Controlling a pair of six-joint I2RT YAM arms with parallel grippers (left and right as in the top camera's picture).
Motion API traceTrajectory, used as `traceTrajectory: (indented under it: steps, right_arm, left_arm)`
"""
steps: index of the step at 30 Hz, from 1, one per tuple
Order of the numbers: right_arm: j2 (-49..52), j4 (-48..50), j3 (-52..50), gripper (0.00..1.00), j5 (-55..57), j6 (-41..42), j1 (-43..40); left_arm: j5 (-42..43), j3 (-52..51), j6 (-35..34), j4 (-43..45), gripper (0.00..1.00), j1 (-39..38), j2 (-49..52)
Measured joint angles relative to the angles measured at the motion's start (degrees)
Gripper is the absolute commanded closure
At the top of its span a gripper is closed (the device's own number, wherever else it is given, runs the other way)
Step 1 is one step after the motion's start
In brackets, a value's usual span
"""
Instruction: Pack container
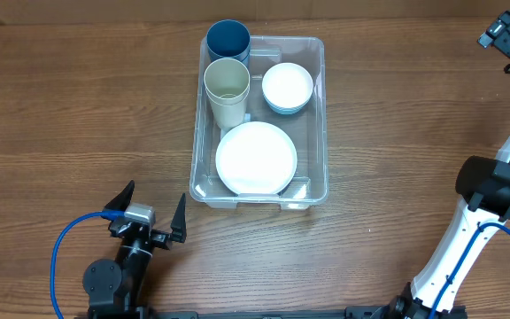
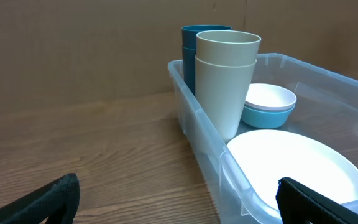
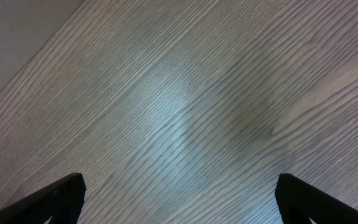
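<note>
We are looking at the container [image 1: 319, 115] lying mid-counter [image 1: 78, 106], closer to the far edge than to the near one. Its long axis is running from the near edge toward the far edge. The left end effector [image 1: 157, 193] is hovering by the near edge, left of centre, released, with its fingers spread wide and gripping nothing. From there the container is lying ahead and to the right, its near left corner the closest part, and the left wrist view is facing along the left wall [image 2: 197, 118]. The right end effector [image 1: 507, 35] is sitting at the far right corner, well apart from the container. It is also released, its fingers spread over bare wood in the right wrist view [image 3: 179, 199]. We are judging the left arm the nearer one for any coming move. The container is clear plastic with rounded corners and is looking well filled: a blue cup [image 1: 227, 40] in its far left corner, a cream cup [image 1: 227, 89] just nearer, nested bowls [image 1: 288, 87] on the far right, and a white plate [image 1: 255, 158] filling the near end.
</note>
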Motion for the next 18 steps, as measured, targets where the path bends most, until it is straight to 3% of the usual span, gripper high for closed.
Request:
traceTrajectory:
  steps: [11, 16, 18]
  right_arm:
    - [0.0, 0.04, 0.0, 0.0, 0.48, 0.0, 3.32]
    - [0.0, 0.22, -0.02, 0.0, 4.07, 0.04, 21.68]
    - [-0.46, 5.22, -1.79, 0.0, 5.35, -0.02, 28.39]
  left_arm:
    - [0.0, 0.0, 0.0, 0.0, 0.0, 0.0, 0.0]
    - [0.0, 0.0, 0.0, 0.0, 0.0, 0.0, 0.0]
    - [0.0, 0.0, 0.0, -0.02, 0.0, 0.0, 0.0]
